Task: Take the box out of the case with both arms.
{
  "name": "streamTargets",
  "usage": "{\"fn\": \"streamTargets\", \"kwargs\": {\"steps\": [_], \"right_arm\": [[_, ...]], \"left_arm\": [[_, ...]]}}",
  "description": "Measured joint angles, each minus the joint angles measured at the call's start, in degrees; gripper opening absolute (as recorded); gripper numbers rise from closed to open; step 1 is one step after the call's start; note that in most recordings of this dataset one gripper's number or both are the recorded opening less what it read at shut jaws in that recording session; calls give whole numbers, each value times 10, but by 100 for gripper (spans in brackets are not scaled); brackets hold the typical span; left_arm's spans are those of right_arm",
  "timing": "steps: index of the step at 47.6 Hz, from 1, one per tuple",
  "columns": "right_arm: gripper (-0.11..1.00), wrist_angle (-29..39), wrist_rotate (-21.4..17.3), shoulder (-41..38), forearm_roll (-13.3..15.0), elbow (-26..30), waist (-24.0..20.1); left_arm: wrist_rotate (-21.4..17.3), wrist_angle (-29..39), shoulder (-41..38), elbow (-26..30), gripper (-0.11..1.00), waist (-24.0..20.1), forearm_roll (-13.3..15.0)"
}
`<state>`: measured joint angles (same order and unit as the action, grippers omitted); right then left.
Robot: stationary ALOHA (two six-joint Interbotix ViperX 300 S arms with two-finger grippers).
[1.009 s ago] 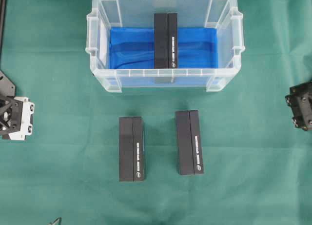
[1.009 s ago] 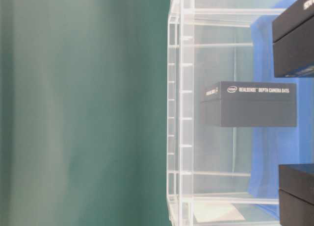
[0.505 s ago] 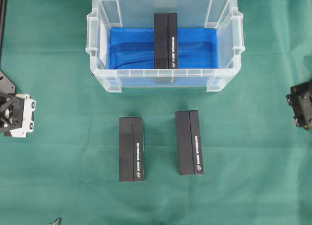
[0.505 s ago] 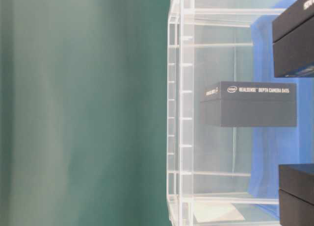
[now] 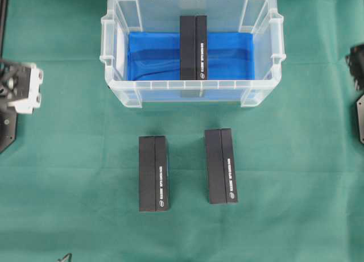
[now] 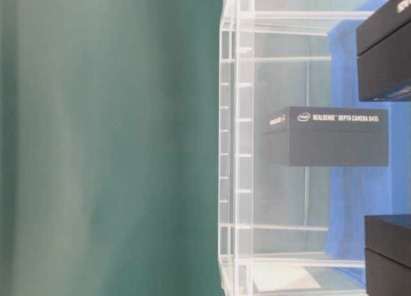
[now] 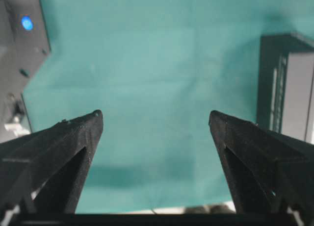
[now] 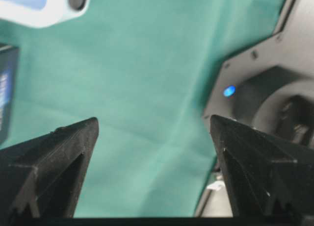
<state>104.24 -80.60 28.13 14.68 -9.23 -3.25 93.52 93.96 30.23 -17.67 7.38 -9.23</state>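
Item: case (image 5: 192, 94), clear bin with blue lining, at twelve o'clock on the green bench (image 5: 79, 177). Contents: one black box (image 5: 193, 47), lying crosswise at the case's centre on the blue sheet, reaching nearly to both long walls. Outside stock: two like boxes on the bench, left box (image 5: 154, 173) at seven o'clock of the case and right box (image 5: 221, 166) at five o'clock, well apart from each other. Left hand (image 7: 156, 119): fingers spread wide, nothing between them, over bare cloth at nine o'clock of the overhead view. Right hand (image 8: 154, 123): likewise spread and empty, at three o'clock. Step judged in hand: approach to the case. Handling advice: bring each hand in over its own short end of the case, descend clear of the rim, and close on opposite sides of the box at matched height, so that it lifts level. View notes: the table-level view alone shows the box's printed side through the case wall, and no arms; the overhead and table-level views both show all three boxes together; the left wrist view catches one bench box's edge, the right wrist view a case corner.
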Motion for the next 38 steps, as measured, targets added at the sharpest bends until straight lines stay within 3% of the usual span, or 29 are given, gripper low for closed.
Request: {"fn": "streamTargets", "kwargs": {"steps": [8,19,26,38], "right_arm": [[90,-5,83,0,-1,-5,76],[90,-38,170,-8,-4,-5,174],[90,-54,192,-18,-15,-5,202],[90,-57,191,-25,-23,-6,207]], "left_arm": [[-64,0,1,0,85,-66,2],[-149,-3,0,0,85,-149,3],[-178,-3,-1,0,85,-180,4],[-183,-4,0,0,85,-184,4]]}}
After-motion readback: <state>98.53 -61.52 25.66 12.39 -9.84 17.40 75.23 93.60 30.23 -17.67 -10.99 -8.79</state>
